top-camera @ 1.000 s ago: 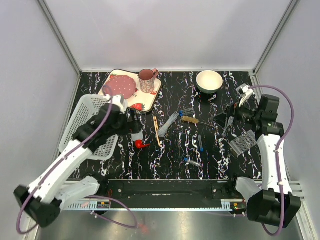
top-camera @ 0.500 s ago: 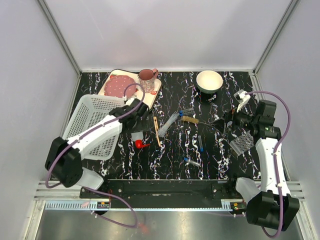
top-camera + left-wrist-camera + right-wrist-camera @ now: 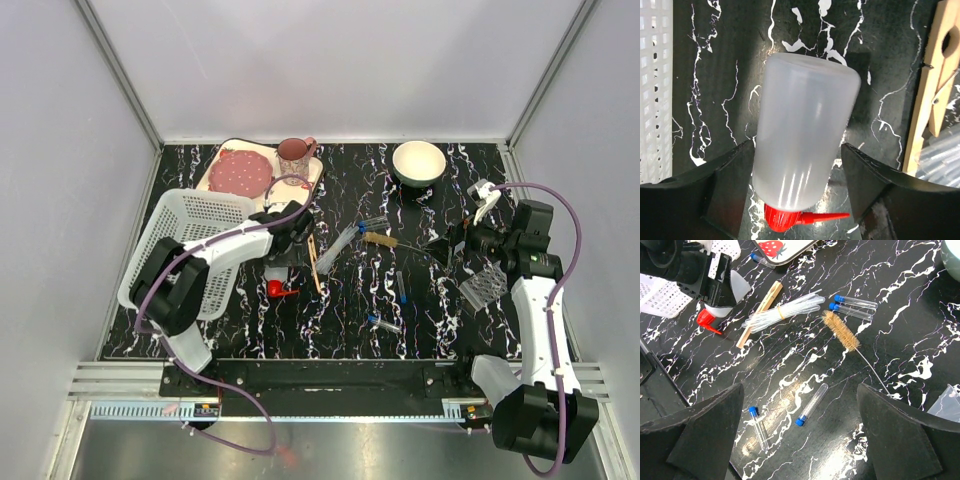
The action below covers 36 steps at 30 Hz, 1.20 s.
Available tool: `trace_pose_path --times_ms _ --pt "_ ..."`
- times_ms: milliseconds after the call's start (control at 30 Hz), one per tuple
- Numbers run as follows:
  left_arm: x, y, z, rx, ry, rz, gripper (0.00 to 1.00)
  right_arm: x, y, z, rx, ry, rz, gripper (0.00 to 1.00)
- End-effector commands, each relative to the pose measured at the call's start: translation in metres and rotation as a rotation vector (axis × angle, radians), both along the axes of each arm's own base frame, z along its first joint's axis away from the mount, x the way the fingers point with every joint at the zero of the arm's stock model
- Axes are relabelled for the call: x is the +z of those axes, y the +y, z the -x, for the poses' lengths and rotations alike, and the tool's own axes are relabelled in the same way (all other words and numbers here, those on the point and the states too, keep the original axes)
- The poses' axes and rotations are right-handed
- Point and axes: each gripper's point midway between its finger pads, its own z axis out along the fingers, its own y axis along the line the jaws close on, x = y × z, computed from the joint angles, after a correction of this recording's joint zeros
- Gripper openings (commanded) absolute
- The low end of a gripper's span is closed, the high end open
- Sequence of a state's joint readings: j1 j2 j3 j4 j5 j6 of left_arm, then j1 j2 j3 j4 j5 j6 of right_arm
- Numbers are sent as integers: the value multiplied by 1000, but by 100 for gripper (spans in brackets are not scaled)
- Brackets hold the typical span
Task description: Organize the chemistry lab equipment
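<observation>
Nearest the arm bases, a blue-capped test tube (image 3: 383,322) is laid flat on the table (image 3: 340,330). A second test tube (image 3: 400,285) lies a little farther in, apart from the first. At the right side of the table, the clear tube rack (image 3: 485,285) lies clear of the right arm.

On the left, the squeeze bottle (image 3: 805,140) lies on its side just beside the white basket (image 3: 180,250), with its red nozzle (image 3: 810,218) toward the near edge. The left gripper (image 3: 798,146) is lowered over the bottle. Its jaws are spread, one on each side of the bottle body and close against it. No squeeze on the bottle wall is seen, but the gripper is closing.

Just right of the bottle, a wooden clothespin (image 3: 932,85) is laid beside a bundle of clear tubing (image 3: 782,315). Beyond these, the wire-handled brush (image 3: 841,330) lies flat, with a pair of capped tubes (image 3: 855,305) just behind its bristles.

The right gripper (image 3: 800,390) is held above the table at the right, near the brush wire. Its jaws are spread wide and nothing is held between them.

Farthest back, the strawberry-print tray (image 3: 300,190) and the white bowl (image 3: 418,162) are placed along the far edge.
</observation>
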<state>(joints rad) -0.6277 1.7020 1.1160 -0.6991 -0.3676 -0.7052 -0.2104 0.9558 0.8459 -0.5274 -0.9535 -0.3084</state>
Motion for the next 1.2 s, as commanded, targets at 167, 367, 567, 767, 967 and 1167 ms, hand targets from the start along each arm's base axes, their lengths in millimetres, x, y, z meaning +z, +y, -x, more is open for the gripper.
trace_pose_path --times_ms 167,367,567,767,967,1167 --pt "13 0 -25 -22 -63 -12 40 5 -3 -3 -3 -50 31 100" --pt "72 -10 -20 -158 -162 95 25 4 -3 -3 -6 -47 32 100" --pt "143 1 -6 -245 -300 214 24 4 -3 -2 -5 -48 34 100" --pt "184 87 -15 -57 -429 226 24 5 -4 -3 -7 -51 37 100" --pt "167 166 -14 175 -412 150 24 4 -4 -2 -6 -52 38 100" --pt "141 181 -12 269 -370 122 30 2 -4 -3 -9 -45 41 100"
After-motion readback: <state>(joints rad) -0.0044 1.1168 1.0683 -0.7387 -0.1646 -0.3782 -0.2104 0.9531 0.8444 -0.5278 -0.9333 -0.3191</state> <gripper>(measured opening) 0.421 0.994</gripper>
